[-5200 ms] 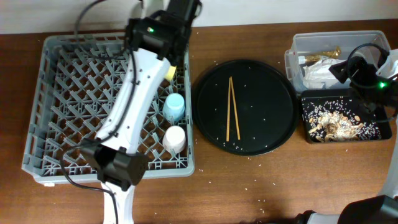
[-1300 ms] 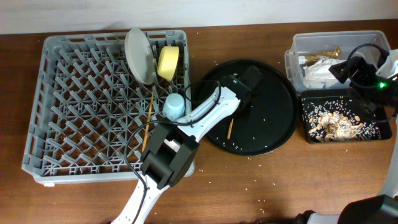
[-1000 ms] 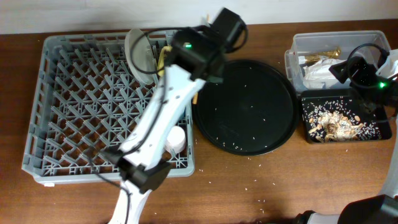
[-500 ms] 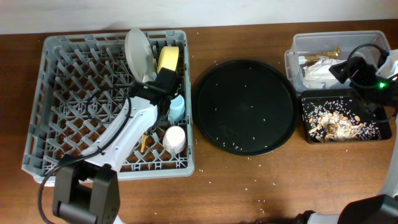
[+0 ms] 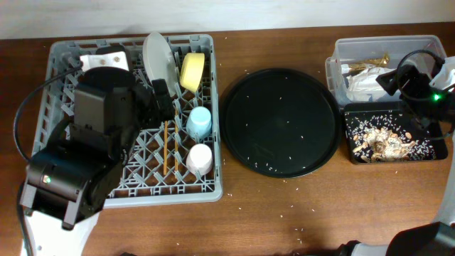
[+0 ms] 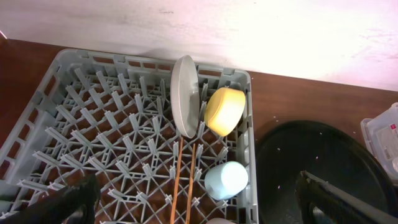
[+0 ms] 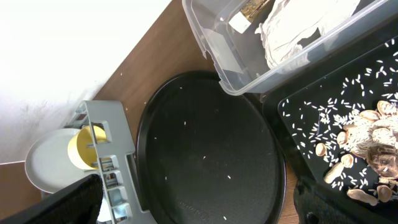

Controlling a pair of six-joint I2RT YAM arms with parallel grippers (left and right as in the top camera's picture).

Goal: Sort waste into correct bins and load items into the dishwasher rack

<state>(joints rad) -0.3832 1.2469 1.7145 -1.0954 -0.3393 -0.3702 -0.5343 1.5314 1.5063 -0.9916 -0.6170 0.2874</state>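
Starting overhead, Jo: what sits in the grey dishwasher rack (image 5: 178, 190)?

The pale plate (image 5: 158, 60) stands on edge near the far right corner, with the yellow bowl (image 5: 190, 71) on edge just beside it to the right. Nearer, the light blue cup (image 5: 199, 122) and the white cup (image 5: 200, 158) sit along the right wall. The two wooden chopsticks (image 5: 170, 146) lie side by side just left of the cups. The left arm (image 5: 92, 142) covers much of the rack's left half.

And the waste?

The white napkin (image 5: 362, 84) and brown-gold wrapper (image 5: 370, 62) are in the clear tub (image 5: 333, 71). The scraps with rice (image 5: 387, 142) lie in the shallow black tray (image 5: 348, 135), right against the tub's near side. The right arm (image 5: 416, 78) hangs above those two bins. The big round black tray (image 5: 284, 107), between rack and bins, carries scattered rice grains (image 5: 288, 122).

Left wrist view?

The left gripper (image 6: 198, 186) has its fingers spread wide above the rack. Chopsticks, plate, bowl and blue cup show below it.

Right wrist?

The right gripper (image 7: 198, 183) is spread wide too, above the two waste bins. The tub with napkin and wrapper and the rice-strewn tray show at upper right. The rack's corner with plate and bowl is at lower left.
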